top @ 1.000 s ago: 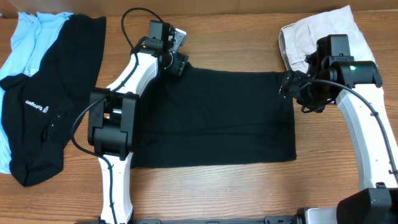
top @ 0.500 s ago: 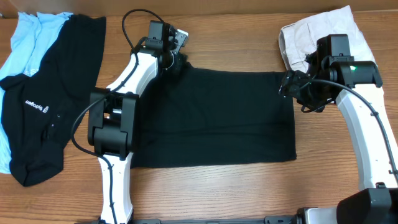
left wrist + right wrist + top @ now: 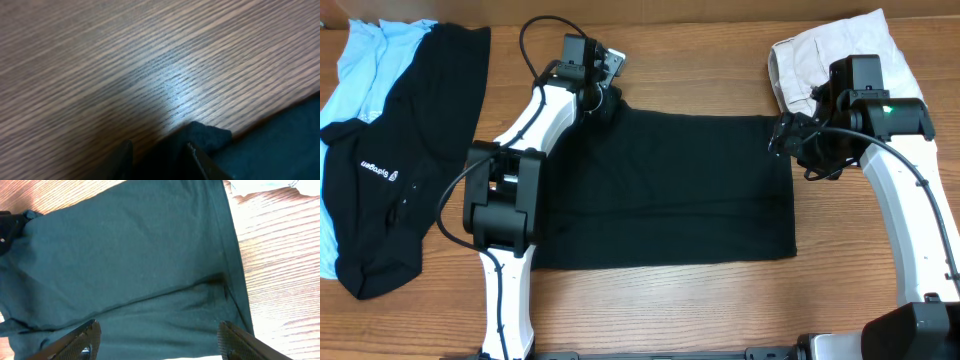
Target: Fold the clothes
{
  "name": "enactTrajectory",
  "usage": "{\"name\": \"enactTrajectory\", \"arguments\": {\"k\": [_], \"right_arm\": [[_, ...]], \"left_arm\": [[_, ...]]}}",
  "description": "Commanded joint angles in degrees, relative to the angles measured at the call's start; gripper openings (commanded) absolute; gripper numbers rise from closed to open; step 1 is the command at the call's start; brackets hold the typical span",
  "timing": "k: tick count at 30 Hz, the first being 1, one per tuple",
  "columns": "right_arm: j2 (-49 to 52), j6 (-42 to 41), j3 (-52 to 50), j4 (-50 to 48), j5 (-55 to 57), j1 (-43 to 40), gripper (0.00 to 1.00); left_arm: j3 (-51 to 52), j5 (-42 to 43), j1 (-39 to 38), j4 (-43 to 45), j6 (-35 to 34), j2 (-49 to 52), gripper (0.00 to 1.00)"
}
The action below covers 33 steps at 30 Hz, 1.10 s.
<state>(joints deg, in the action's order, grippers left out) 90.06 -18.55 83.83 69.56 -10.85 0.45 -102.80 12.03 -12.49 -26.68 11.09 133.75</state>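
Observation:
A plain black T-shirt [image 3: 670,190] lies flat as a wide rectangle in the middle of the table. My left gripper [image 3: 603,103] is at its far left corner. In the left wrist view a bunched tip of the shirt [image 3: 207,137] pokes out past the fingers [image 3: 194,152], which are closing on dark cloth. My right gripper [image 3: 782,138] hovers over the far right corner with its jaws wide open. In the right wrist view the shirt [image 3: 130,255] and its hemmed edge lie below, and nothing sits between the fingers [image 3: 235,337].
A black garment with white lettering [image 3: 400,170] lies over a light-blue one [image 3: 365,60] at the far left. A folded off-white garment [image 3: 825,50] lies at the far right, behind the right arm. Bare wood shows along the front edge.
My left gripper's jaws have closed in on the shirt's far left corner, and the wrist has shifted slightly. The right arm and the shirt have stayed where they were.

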Motion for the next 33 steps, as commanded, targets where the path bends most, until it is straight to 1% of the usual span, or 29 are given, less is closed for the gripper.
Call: {"name": "enactTrajectory", "arguments": {"k": [1,3,4,5,7,8,10,13,14,17,20,24,27,29,33], "right_arm": [[-0.7,0.4,1.3,-0.3,1.0,0.0,0.79],[-0.7,0.4,1.3,-0.3,1.0,0.0,0.79],[-0.7,0.4,1.3,-0.3,1.0,0.0,0.79],[-0.7,0.4,1.3,-0.3,1.0,0.0,0.78],[-0.7,0.4,1.3,-0.5,1.1,0.0,0.78],[-0.7,0.4,1.3,-0.6,1.2,0.0,0.79],[-0.7,0.4,1.3,-0.8,1.1,0.0,0.79],[-0.7,0.4,1.3,-0.8,1.1,0.0,0.79],[-0.7,0.4,1.3,-0.9,1.1,0.0,0.79],[-0.7,0.4,1.3,-1.2,1.1,0.0,0.78],[-0.7,0.4,1.3,-1.5,1.1,0.0,0.78],[-0.6,0.4,1.2,-1.4,1.2,0.0,0.78],[-0.6,0.7,1.2,-1.4,1.2,0.0,0.79],[-0.6,0.8,1.2,-1.4,1.2,0.0,0.79],[-0.6,0.9,1.0,-1.4,1.1,0.0,0.78]], "left_arm": [[-1.2,1.1,-0.4,0.0,0.0,3.1,0.36],[-1.2,1.0,-0.4,0.0,0.0,3.4,0.34],[-1.2,1.0,-0.4,0.0,0.1,3.5,0.31],[-1.2,1.1,-0.4,0.2,0.0,3.5,0.21],[-1.3,1.0,-0.4,0.7,0.0,3.5,0.05],[-1.6,1.0,-0.3,0.8,-0.2,3.5,0.04],[-2.6,-1.0,-0.2,0.7,-2.5,3.5,0.04],[-5.8,-7.2,-0.1,-1.1,-7.1,3.1,0.04],[-9.2,-10.2,-0.1,-4.0,-8.6,2.8,0.04],[-15.2,-12.3,-0.1,-10.0,-8.9,2.3,0.04],[-21.9,-12.6,-0.1,-18.3,-9.0,2.1,0.04],[-26.7,-12.4,-0.3,-29.4,-11.4,2.1,0.04],[-27.4,-12.0,-0.4,-38.9,-13.4,2.1,0.04],[-27.1,-12.0,-0.4,-46.6,-16.6,2.1,0.04],[-26.3,-12.0,-0.4,-55.9,-19.1,2.1,0.04]]}}
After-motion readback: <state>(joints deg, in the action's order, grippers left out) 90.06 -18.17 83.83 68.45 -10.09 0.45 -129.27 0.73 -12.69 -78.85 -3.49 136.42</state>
